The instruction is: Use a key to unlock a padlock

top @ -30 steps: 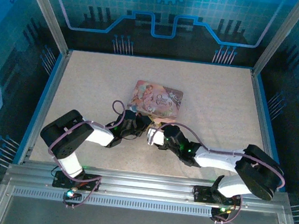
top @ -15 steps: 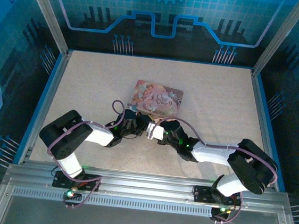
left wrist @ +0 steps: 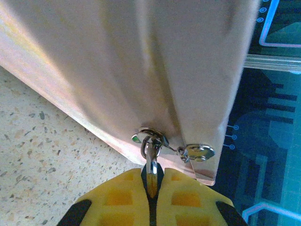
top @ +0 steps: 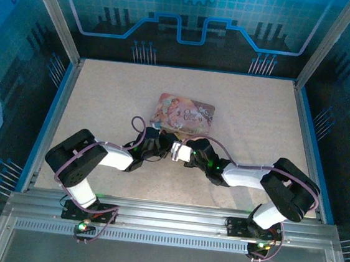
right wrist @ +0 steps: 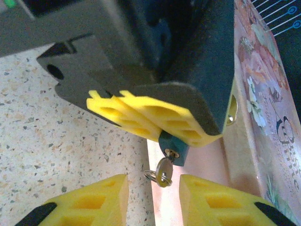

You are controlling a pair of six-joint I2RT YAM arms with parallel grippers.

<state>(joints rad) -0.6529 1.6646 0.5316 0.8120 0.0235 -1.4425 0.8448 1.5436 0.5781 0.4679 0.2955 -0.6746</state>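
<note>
Two pincers meet: left pincer pinches the padlock; I see the key in its underside, between my right pincer's spread fingers, touching neither.

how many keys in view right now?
1. The key sits in the padlock keyhole, hanging below the left gripper, with the right gripper open on either side. Its ring may hide another.
</note>
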